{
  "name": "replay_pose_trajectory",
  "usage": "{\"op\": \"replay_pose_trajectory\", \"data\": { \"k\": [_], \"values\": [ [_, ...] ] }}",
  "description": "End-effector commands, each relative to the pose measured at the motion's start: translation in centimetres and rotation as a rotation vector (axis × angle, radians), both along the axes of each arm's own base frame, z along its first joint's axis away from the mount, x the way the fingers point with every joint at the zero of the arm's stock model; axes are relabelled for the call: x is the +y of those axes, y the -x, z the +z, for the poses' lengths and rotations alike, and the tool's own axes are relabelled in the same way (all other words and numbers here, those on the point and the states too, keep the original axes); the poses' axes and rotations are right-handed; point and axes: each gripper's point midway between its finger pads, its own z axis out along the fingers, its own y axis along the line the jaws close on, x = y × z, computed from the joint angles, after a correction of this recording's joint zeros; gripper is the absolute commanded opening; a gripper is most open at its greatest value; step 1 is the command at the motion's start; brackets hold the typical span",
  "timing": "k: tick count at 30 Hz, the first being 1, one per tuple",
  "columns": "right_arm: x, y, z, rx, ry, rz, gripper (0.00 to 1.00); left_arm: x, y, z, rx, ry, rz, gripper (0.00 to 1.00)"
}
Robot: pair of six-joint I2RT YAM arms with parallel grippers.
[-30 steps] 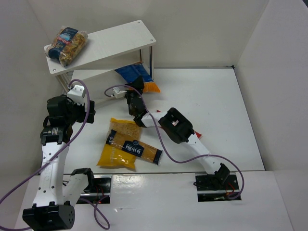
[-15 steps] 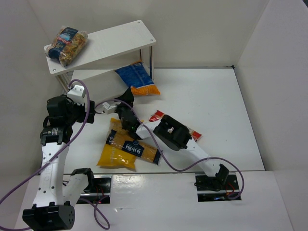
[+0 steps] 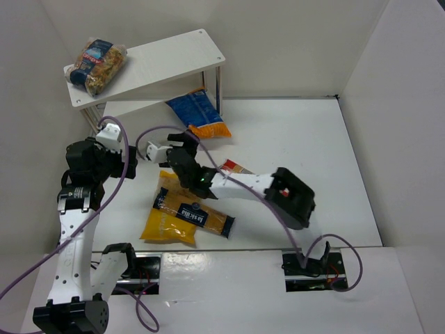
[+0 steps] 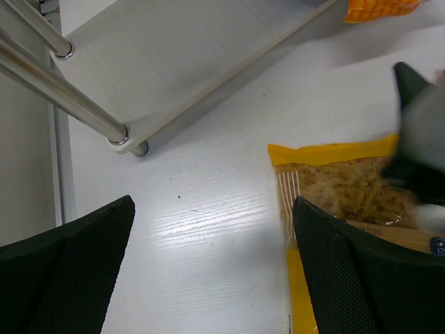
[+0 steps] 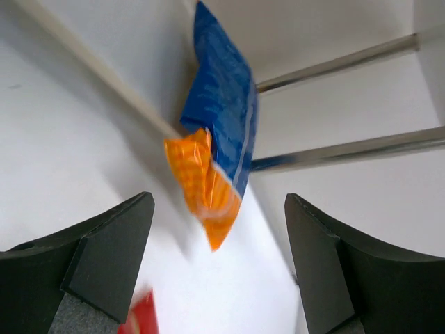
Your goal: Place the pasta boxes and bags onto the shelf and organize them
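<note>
Right claw [image 5: 219, 202] is seen spread wide over the surface [image 3: 299, 139], nothing gripped, nothing touched, and it is pointed at the shelf [image 3: 167, 59]. Most of the job is judged undone. The yellow bag [image 3: 163, 226] is laid flat near the arm bases, with the long pack [image 3: 201, 217] laid across it, so the pack would probably have to be lifted first. The blue bag [image 3: 195, 110] is lodged across the lower board's front edge with its orange end off the board; it is judged only half shelved. The spiral bag [image 3: 97, 65] is set on the top board's left end. The red pack [image 3: 235, 167] is mostly hidden under the right arm. Left claw [image 4: 213, 205] is held fully apart above the surface, between the shelf leg and the yellow bag's top edge, and it is empty.
</note>
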Motion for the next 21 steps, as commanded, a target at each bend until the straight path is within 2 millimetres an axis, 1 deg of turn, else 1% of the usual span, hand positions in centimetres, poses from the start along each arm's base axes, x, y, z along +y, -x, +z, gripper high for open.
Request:
{"op": "replay_pose_trajectory", "data": {
  "k": [1,2,3,4,5,7,8,9,10,11,12,13,14,15,16,17,18,19,20,21],
  "values": [
    [-2.3,5.0,2.1,0.321,-0.114,0.073,0.84,-0.3,-0.1,0.4,-0.017,0.022,-0.007,1.00],
    [-3.3,6.8,3.3,0.367,-0.137,0.138,0.84,-0.3,-0.1,0.4,-0.017,0.022,-0.007,1.00],
    [-4.6,7.9,3.1,0.404,-0.119,0.147,0.84,-0.2,-0.3,0.6,-0.017,0.022,-0.007,1.00],
    [-5.5,8.9,3.1,0.427,-0.107,0.169,0.84,-0.2,-0.4,0.3,-0.008,0.023,-0.006,1.00],
    [-7.9,9.9,3.5,0.431,-0.120,0.179,0.86,-0.4,-0.6,0.1,0.002,0.030,-0.017,1.00],
    [-10.9,10.3,3.1,0.459,-0.157,0.155,0.88,-0.4,-0.6,0.0,0.011,0.032,-0.017,1.00],
    [-13.6,9.6,1.3,0.507,-0.161,0.118,0.88,-0.4,-0.6,0.0,0.011,0.032,-0.017,1.00],
    [-15.8,9.2,2.7,0.496,-0.233,0.098,0.88,-0.4,-0.8,-0.2,0.022,0.034,-0.017,1.00],
    [-17.6,8.7,2.5,0.526,-0.301,0.060,0.88,-0.4,-0.8,-0.2,0.022,0.034,-0.017,1.00],
    [-20.8,7.2,1.4,0.574,-0.370,0.015,0.88,-0.6,-0.8,-0.7,0.042,0.043,-0.029,1.00],
    [-22.7,7.2,2.4,0.582,-0.472,-0.008,0.88,-0.6,-0.8,-0.7,0.042,0.043,-0.029,1.00],
    [-24.5,7.1,1.7,0.603,-0.517,-0.037,0.88,-0.6,-0.9,-1.0,0.051,0.045,-0.029,1.00],
    [-27.1,6.3,2.0,0.606,-0.592,-0.074,0.89,-0.6,-0.9,-1.0,0.051,0.045,-0.029,1.00],
    [-28.4,6.4,3.2,0.578,-0.647,-0.086,0.90,-0.6,-0.9,-1.4,0.071,0.048,-0.028,1.00],
    [-29.5,6.3,3.8,0.570,-0.717,-0.119,0.90,-0.4,-0.9,-1.1,0.063,0.042,-0.021,1.00],
    [-31.6,5.7,4.3,0.544,-0.763,-0.174,0.90,-0.2,-1.1,-1.4,0.075,0.039,-0.011,1.00],
    [-32.6,5.6,4.9,0.532,-0.797,-0.205,0.92,-0.2,-1.1,-1.4,0.075,0.039,-0.011,1.00],
    [-33.5,5.6,6.2,0.528,-0.856,-0.242,0.93,-0.2,-1.2,-1.7,0.086,0.041,-0.011,1.00],
    [-34.2,5.4,6.5,0.538,-0.882,-0.271,0.93,-0.1,-1.2,-2.3,0.110,0.040,-0.002,1.00],
    [-35.5,5.2,6.7,0.545,-0.913,-0.317,0.93,-0.1,-1.2,-2.3,0.112,0.048,0.002,1.00]
  ]
}}
